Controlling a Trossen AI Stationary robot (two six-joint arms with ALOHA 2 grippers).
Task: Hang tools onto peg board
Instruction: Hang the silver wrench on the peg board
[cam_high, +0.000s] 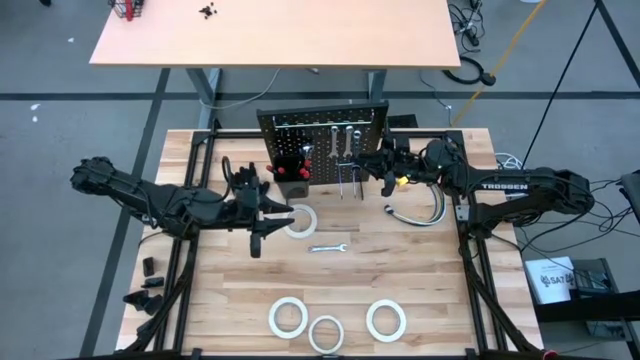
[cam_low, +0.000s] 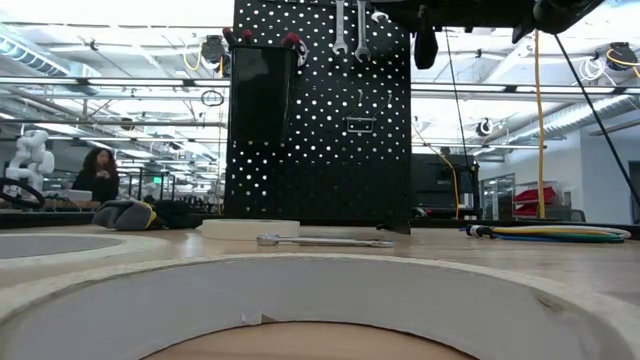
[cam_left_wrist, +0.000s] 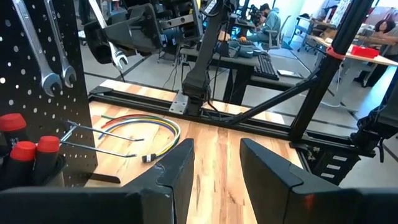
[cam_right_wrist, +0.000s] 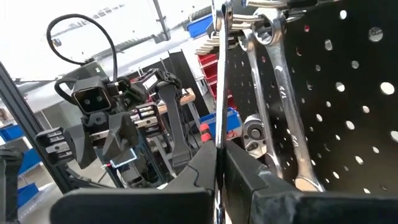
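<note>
The black peg board (cam_high: 322, 140) stands upright at the table's far middle, with silver wrenches (cam_right_wrist: 283, 106) on hooks and red screwdriver handles (cam_left_wrist: 25, 149) in its small bin. My right gripper (cam_high: 372, 163) is in front of the board's right part, shut on a thin silver wrench (cam_right_wrist: 219, 93). My left gripper (cam_high: 262, 215) hovers open left of a white tape roll (cam_high: 300, 221) that lies flat on the table; nothing is between its fingers (cam_left_wrist: 180, 171). Another wrench (cam_high: 327, 247) lies flat on the table in front of the board. My right gripper pinches the wrench's shaft (cam_right_wrist: 219, 140) between its two fingers, which come in about level from the table's right and lie across it. The wrench stands upright, clear of the table. Its upper end (cam_right_wrist: 219, 15) reaches the hooks; whether it rests on one I cannot tell.
Three white tape rolls (cam_high: 288, 317) (cam_high: 326, 333) (cam_high: 386, 320) lie near the front edge. A curved bundle of coloured cables (cam_high: 415, 213) lies right of the board. Black frame bars (cam_high: 470, 250) run along the table's sides. A second table (cam_high: 270, 30) stands behind.
</note>
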